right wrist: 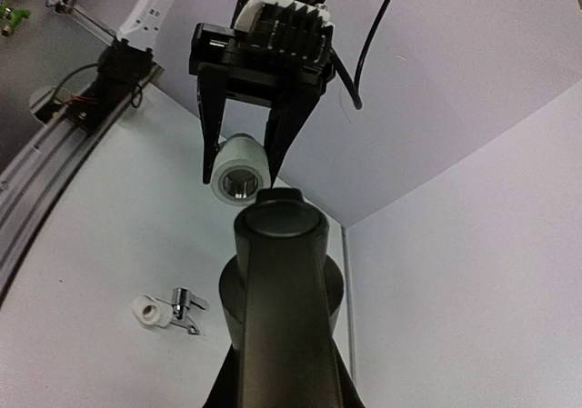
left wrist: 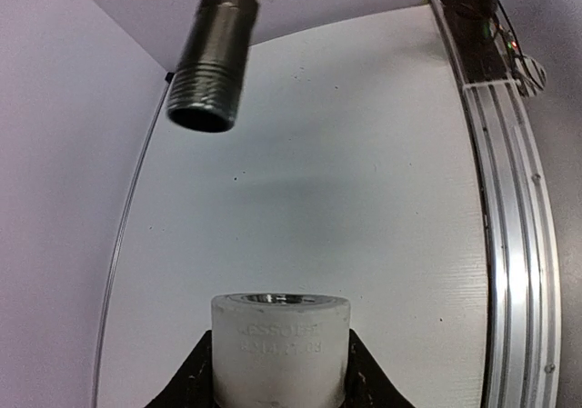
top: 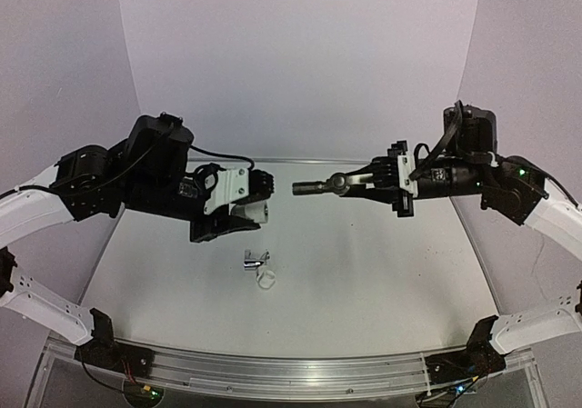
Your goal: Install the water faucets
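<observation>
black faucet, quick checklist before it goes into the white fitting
1. Black faucet clamped in the right gripper: ok.
2. Fitting clamped in the left gripper: ok.
3. Fitting's opening faces the faucet's threaded end: ok; the two are apart, not touching.
4. Threaded end lined up with the opening: not ok. In the left wrist view it sits up and to the left of the fitting, and in the top view it is offset too.
5. Thread inside the fitting sound: cannot tell.
6. Chrome faucet and ring lie on the table, below the gap and out of the path: ok.
</observation>
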Robot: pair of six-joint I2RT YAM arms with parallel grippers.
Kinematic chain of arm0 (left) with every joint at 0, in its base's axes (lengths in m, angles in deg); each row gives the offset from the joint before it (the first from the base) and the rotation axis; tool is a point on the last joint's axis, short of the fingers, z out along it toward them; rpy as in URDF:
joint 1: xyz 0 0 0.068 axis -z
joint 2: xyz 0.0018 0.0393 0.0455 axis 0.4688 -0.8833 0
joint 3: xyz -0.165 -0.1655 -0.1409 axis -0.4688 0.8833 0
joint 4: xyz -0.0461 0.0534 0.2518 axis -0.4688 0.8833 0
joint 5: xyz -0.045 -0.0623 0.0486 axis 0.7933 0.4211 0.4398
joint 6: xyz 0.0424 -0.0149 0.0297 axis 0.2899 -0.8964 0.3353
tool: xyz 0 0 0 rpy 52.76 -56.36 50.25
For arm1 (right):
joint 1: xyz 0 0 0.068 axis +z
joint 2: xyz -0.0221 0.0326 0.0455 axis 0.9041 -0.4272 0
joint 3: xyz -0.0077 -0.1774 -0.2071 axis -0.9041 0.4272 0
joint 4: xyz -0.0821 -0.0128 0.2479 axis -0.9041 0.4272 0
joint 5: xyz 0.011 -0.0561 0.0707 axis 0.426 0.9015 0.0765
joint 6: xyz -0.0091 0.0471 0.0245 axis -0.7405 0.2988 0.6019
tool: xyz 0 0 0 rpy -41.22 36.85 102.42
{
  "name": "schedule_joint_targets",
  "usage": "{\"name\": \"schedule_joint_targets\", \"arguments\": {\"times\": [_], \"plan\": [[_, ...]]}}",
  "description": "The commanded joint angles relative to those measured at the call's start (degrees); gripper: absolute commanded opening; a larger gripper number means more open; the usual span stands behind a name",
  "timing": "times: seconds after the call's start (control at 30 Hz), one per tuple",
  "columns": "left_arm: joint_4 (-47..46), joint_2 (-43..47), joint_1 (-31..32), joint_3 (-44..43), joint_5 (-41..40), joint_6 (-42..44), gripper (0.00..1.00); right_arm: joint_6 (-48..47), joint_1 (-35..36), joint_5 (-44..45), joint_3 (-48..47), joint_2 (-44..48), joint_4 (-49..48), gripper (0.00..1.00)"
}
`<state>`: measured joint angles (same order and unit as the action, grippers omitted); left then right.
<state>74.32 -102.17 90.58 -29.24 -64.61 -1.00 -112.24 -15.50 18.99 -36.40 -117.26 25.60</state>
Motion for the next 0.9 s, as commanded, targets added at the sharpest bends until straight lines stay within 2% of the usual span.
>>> {"name": "schedule_joint_targets", "arguments": {"times": [0.0,0.1,0.27,0.37,0.53,0.73,0.87], "plan": [[5.4,-1.1,7.1,-5.4,-8.6,3.8,0.0,0.1,0.1,-9.1,-4.5,2.8,4.5,0.0],[6.4,-1.0,11.1,-5.0,-10.1,2.7,0.0,-0.8,0.2,-10.2,-6.3,3.3,5.5,0.0],[-2.4,1.8,11.2,-1.4,-7.7,0.7,0.0,-9.3,0.8,-7.5,-6.0,4.3,7.5,0.0],[-0.4,-0.8,11.2,-4.7,-4.7,-2.4,0.0,-13.1,1.7,-4.0,-5.4,4.1,6.9,0.0],[-5.2,-0.2,11.1,-3.0,-3.6,-6.0,0.0,-17.7,4.7,1.5,0.0,3.9,-4.0,0.0],[-4.4,-1.3,8.9,-5.9,2.7,-11.4,0.0,-25.4,6.2,3.0,6.5,5.6,-10.9,0.0],[-3.1,-1.5,8.8,-6.3,3.6,-13.8,0.0,-26.4,6.8,3.5,9.3,6.4,-17.0,0.0]]}}
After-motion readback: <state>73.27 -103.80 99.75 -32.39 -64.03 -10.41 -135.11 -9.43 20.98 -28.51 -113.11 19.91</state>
